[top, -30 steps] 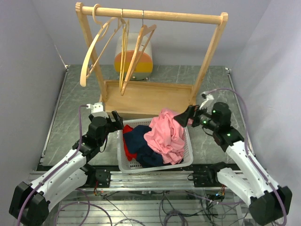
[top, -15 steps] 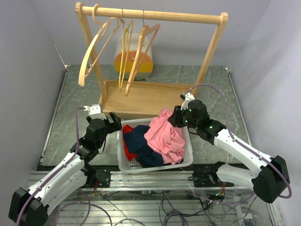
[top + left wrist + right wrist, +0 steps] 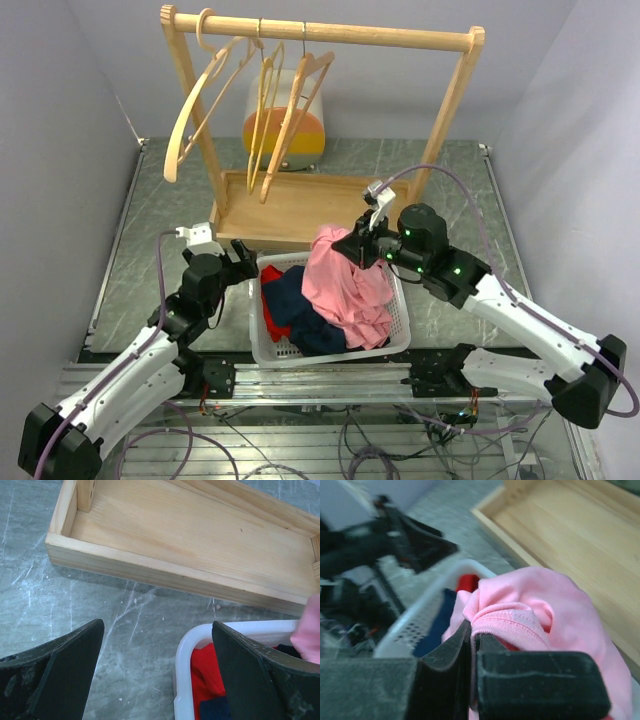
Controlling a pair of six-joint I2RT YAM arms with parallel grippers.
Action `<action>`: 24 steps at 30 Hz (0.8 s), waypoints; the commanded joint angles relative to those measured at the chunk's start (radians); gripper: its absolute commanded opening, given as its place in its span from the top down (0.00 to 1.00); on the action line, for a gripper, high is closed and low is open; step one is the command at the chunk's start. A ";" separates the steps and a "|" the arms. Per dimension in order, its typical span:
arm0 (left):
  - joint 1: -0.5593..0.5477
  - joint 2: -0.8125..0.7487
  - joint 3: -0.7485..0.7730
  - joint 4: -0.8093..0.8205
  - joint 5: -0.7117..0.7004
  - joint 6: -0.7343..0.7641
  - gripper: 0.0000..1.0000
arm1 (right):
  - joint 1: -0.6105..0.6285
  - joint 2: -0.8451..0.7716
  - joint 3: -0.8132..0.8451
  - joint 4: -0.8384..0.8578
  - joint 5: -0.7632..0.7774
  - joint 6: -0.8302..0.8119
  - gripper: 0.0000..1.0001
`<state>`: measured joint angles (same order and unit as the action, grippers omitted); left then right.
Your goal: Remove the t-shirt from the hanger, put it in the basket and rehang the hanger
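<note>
The pink t-shirt point(image 3: 347, 285) lies bunched in the white basket point(image 3: 330, 358), on no hanger. My right gripper point(image 3: 354, 246) is shut on a hemmed edge of it at the pile's top; the right wrist view shows the pink t-shirt point(image 3: 545, 605) pinched between the pads at my right gripper point(image 3: 473, 639). Three bare wooden hangers point(image 3: 268, 110) hang on the rack's rail point(image 3: 320, 32). My left gripper point(image 3: 243, 258) stands open over the table at the basket's left corner. In the left wrist view my left gripper point(image 3: 157, 626) holds nothing and straddles the basket's rim point(image 3: 182, 652).
Red cloth point(image 3: 270, 298) and navy cloth point(image 3: 300, 305) also lie in the basket. The rack's wooden tray base point(image 3: 300, 205) stands just behind it. An orange and white object point(image 3: 285, 140) sits behind the rack. Walls close in the left and right sides.
My right arm swung left over the basket, and its gripper shut on the pink t-shirt's top edge, pulling it up a little. The left arm barely moved. The hangers sway slightly.
</note>
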<state>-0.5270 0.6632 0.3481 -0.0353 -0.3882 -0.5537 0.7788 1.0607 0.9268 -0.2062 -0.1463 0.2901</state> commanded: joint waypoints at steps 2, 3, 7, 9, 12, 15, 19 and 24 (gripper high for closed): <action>0.005 -0.038 -0.002 -0.021 0.001 -0.017 0.01 | 0.081 -0.067 0.034 0.066 -0.171 0.021 1.00; 0.005 -0.049 -0.001 -0.032 -0.003 -0.017 0.01 | 0.101 -0.076 0.020 0.080 -0.178 0.040 1.00; 0.006 -0.095 0.006 -0.078 -0.028 -0.018 0.01 | 0.186 -0.105 -0.056 0.140 -0.191 0.112 1.00; 0.006 -0.114 0.010 -0.100 -0.036 -0.018 0.01 | 0.229 -0.107 -0.093 0.139 -0.169 0.140 1.00; 0.006 -0.134 0.015 -0.126 -0.044 -0.021 0.01 | 0.257 -0.099 -0.187 0.169 -0.120 0.193 1.00; 0.005 -0.149 0.020 -0.152 -0.051 -0.024 0.00 | 0.261 -0.088 -0.308 0.254 -0.104 0.278 1.00; 0.006 -0.157 0.022 -0.168 -0.067 -0.023 0.00 | 0.261 -0.017 -0.410 0.309 -0.027 0.351 1.00; 0.005 -0.105 0.024 -0.139 -0.052 -0.026 0.00 | 0.261 0.140 -0.431 0.315 0.045 0.385 1.00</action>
<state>-0.5270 0.5255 0.3485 -0.1864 -0.4267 -0.5694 1.0382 1.1091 0.5182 0.0677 -0.2043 0.6216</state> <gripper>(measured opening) 0.996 0.019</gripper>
